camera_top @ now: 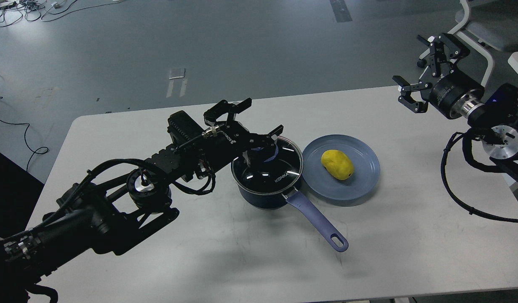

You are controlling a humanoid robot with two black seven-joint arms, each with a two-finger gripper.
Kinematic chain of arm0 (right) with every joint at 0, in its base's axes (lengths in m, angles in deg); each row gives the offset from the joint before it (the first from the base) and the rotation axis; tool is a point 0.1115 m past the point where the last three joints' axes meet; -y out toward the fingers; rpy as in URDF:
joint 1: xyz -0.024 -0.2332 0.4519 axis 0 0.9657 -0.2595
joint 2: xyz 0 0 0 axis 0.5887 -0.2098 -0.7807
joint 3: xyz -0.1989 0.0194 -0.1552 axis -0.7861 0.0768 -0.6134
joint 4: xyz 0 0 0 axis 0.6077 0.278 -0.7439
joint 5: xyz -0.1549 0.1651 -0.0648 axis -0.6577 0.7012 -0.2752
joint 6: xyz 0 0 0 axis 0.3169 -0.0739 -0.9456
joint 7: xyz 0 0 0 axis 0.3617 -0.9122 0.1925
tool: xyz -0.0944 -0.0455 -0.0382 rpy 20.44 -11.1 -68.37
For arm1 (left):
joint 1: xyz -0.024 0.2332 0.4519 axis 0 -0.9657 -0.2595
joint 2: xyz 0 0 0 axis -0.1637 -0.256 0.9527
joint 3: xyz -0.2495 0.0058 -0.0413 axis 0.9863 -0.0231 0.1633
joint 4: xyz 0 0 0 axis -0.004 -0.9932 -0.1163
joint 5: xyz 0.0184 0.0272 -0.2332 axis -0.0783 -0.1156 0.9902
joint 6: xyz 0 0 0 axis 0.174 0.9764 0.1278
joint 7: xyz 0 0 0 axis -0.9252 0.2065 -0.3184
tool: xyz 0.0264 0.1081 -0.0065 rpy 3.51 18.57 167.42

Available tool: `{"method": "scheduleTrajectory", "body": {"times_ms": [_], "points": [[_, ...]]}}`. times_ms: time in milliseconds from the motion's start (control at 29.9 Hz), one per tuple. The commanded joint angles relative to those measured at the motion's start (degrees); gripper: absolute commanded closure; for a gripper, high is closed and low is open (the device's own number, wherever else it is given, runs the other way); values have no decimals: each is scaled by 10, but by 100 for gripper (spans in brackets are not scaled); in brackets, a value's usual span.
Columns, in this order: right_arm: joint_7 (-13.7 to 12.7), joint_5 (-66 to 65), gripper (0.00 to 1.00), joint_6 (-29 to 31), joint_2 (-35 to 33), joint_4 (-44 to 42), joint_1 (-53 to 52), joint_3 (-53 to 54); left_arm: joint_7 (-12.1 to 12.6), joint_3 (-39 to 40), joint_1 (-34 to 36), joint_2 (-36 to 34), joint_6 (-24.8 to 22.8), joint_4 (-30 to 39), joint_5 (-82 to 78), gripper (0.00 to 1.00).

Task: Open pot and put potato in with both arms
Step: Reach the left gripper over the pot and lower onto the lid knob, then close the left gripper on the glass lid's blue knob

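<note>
Pot (pixel 267 185) sits mid-table w/ glass lid (pixel 271 166) still on, so step 1 (open it) isn't done yet. Its long handle (pixel 316 221) sticks out toward 5 o'clock, nearest me, clear of both arms.

Left arm reaches in from 8 o'clock; left gripper (pixel 259 128) hangs over the lid's middle, fingers spread wide, holding nothing. Lid knob (pixel 259 158) looks to be just below/between them, probably lining up for a grab, but whether anything touches I can't tell, too dark.

Potato (pixel 337 165) lies at 3 o'clock of the pot on a blue plate (pixel 364 181), plate rim just beside pot rim. Good staging: short hop into the pot once the lid's off.

Right gripper (pixel 419 71) hovers at abt 2 o'clock, well apart from the plate, above the table's far edge, claws splayed, empty. Likely waiting its turn for the potato.

Obstacles: nothing between right gripper and potato. Main risk is the seated lid + left arm crowding the pot mouth. Farther off: bare floor, cables (pixel 19 10) at 11 o'clock, chair frame (pixel 486 54) at 1 o'clock.
</note>
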Motion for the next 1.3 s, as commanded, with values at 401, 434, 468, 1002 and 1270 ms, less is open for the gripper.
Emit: {"method": "scheduleTrajectory", "body": {"times_ms": [401, 434, 468, 1002, 1270], "points": [[0, -1, 0, 0, 1, -14, 1, -7, 1, -26, -13, 17, 0, -2, 0, 1], [0, -1, 0, 0, 2, -16, 1, -7, 1, -27, -13, 24, 0, -11, 0, 1], [0, -1, 0, -1, 2, -16, 1, -7, 1, -27, -13, 27, 0, -15, 0, 1], [0, -1, 0, 0, 0, -17, 3, -9, 1, -27, -42, 49, 0, -46, 0, 1], [0, -1, 0, 0, 0, -20, 5, -10, 1, -21, -44, 51, 1, -52, 0, 1]]}}
